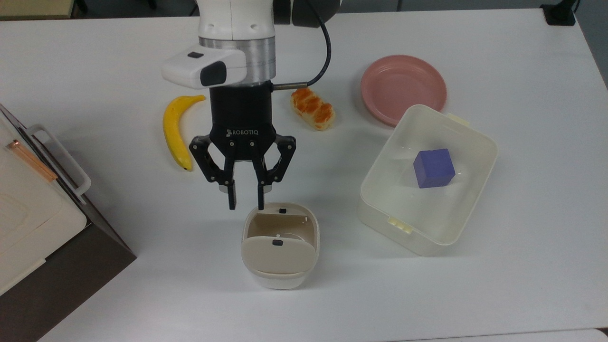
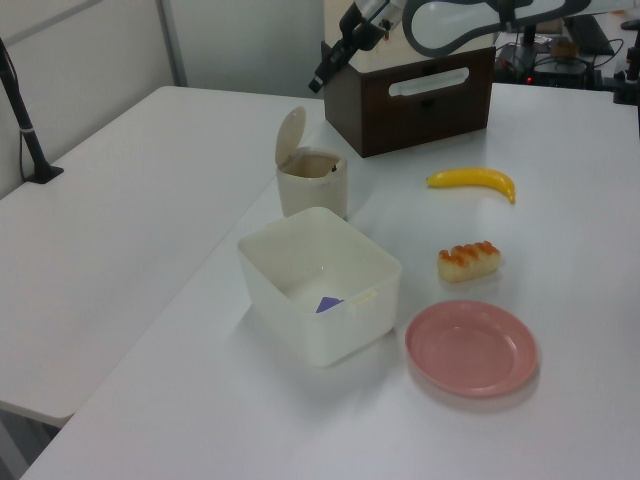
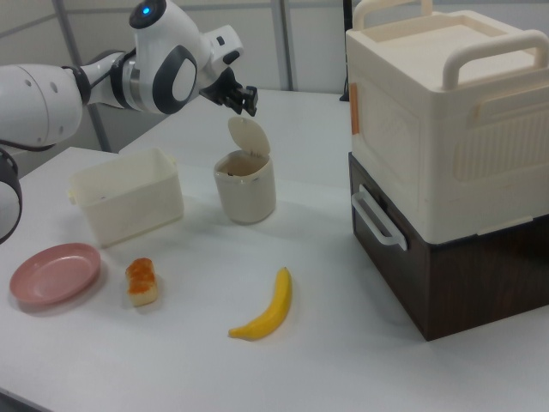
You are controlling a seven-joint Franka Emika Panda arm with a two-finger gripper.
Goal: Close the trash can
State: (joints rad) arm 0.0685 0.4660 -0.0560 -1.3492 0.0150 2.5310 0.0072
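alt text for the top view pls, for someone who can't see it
A black gripper hangs with fingers about half open beside the open trash can on a white table. Around them lie a banana, a pastry, a pink plate and a tub holding a blue cube.

Bright, even overhead light. Soft, faint shadows on the white table beside the tub and under the arm. Mild glare on the pink plate. Slightly soft, grainy side views.
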